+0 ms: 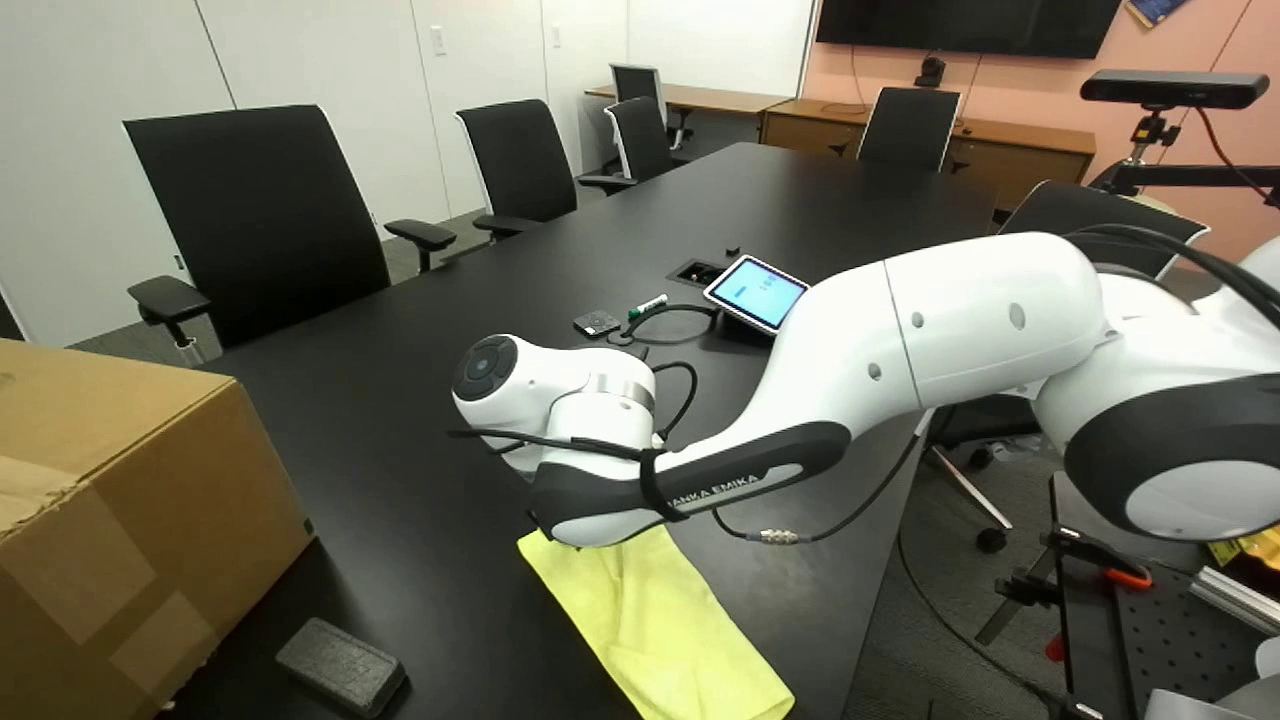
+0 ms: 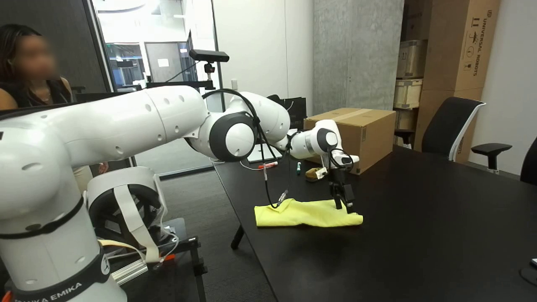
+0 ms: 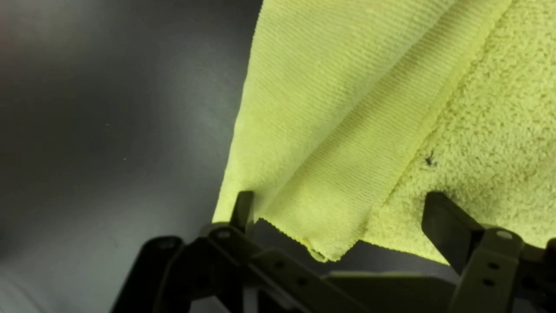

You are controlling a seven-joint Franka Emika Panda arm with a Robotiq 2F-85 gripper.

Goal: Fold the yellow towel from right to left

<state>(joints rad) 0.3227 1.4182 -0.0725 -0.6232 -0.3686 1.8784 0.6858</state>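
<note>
1. On the dark worktop [image 1: 430, 480], near one edge, lies the yellow towel [image 1: 660, 620], a long strip with one end beneath the white arm [image 1: 970, 335] in both exterior views.
2. Seen close in the wrist view, a ribbed layer is folded over fleecy cloth, with a slanting crease and a small dark speck [image 3: 429, 160] on the fleecy part.
3. Pointing down at that end, the claw [image 3: 339, 195] is spread wide with nothing gripped; cloth shows between its fingers [image 3: 449, 228], and I cannot tell whether their tips touch it.
4. Between the towel and a cardboard box [image 1: 150, 500] sits a grey block [image 1: 340, 665], apart from both.
5. Farther along the worktop, a tilted tablet [image 1: 757, 293] with a lit screen stands near a green-ended marker [image 1: 648, 306].
6. Behind the arm, a person [image 2: 37, 71] is partly in view.
</note>
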